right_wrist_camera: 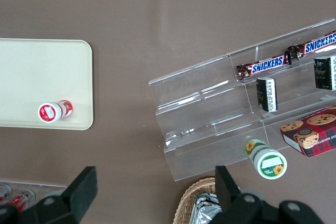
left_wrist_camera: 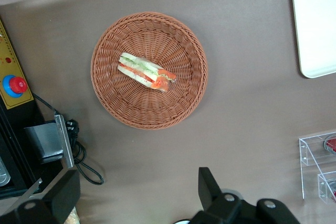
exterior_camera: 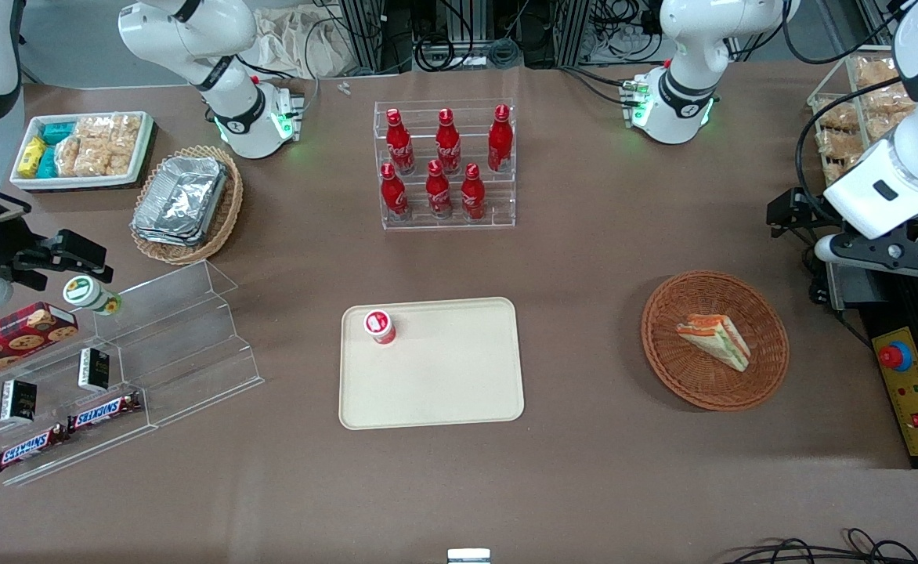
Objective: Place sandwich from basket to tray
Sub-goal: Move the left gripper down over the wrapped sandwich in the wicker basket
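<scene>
The sandwich point(exterior_camera: 716, 338), a white-bread wedge with orange, red and green layers, lies in the reddish-brown wicker basket point(exterior_camera: 663, 345). The left wrist view shows the sandwich point(left_wrist_camera: 146, 71) lying on its side near the middle of the basket point(left_wrist_camera: 110, 98). My left gripper point(exterior_camera: 792, 215) hangs high above the table, toward the working arm's end and farther from the front camera than the basket. Its fingers point(left_wrist_camera: 210, 188) stand wide apart with nothing between them, so the gripper point(left_wrist_camera: 139, 192) is open. The cream tray point(exterior_camera: 443, 376) lies mid-table, and its corner point(left_wrist_camera: 315, 30) shows in the left wrist view.
A small red-capped bottle point(exterior_camera: 379, 326) stands on the tray. A clear rack of red bottles point(exterior_camera: 445, 164) stands farther back. A yellow control box with a red button point(exterior_camera: 909, 392) flanks the basket. A stepped acrylic shelf point(exterior_camera: 153, 345) and a foil-container basket point(exterior_camera: 185, 200) sit toward the parked arm's end.
</scene>
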You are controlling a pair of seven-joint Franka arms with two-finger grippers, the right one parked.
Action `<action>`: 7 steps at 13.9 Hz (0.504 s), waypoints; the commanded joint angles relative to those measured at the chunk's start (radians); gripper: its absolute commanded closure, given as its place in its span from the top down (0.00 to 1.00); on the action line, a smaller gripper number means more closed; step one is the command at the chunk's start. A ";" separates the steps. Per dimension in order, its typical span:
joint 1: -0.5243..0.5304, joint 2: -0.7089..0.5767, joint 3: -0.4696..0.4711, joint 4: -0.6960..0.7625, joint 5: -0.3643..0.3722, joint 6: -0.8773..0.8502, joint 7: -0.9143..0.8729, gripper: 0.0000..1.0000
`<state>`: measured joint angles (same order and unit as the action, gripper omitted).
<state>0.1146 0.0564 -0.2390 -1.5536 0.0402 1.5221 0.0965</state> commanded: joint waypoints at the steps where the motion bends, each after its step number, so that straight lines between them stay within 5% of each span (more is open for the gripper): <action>1: -0.001 0.020 -0.006 0.033 0.012 -0.011 -0.018 1.00; 7: -0.003 0.059 -0.006 -0.003 0.010 0.024 -0.248 1.00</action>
<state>0.1133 0.0826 -0.2398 -1.5559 0.0402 1.5252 -0.0647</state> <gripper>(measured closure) 0.000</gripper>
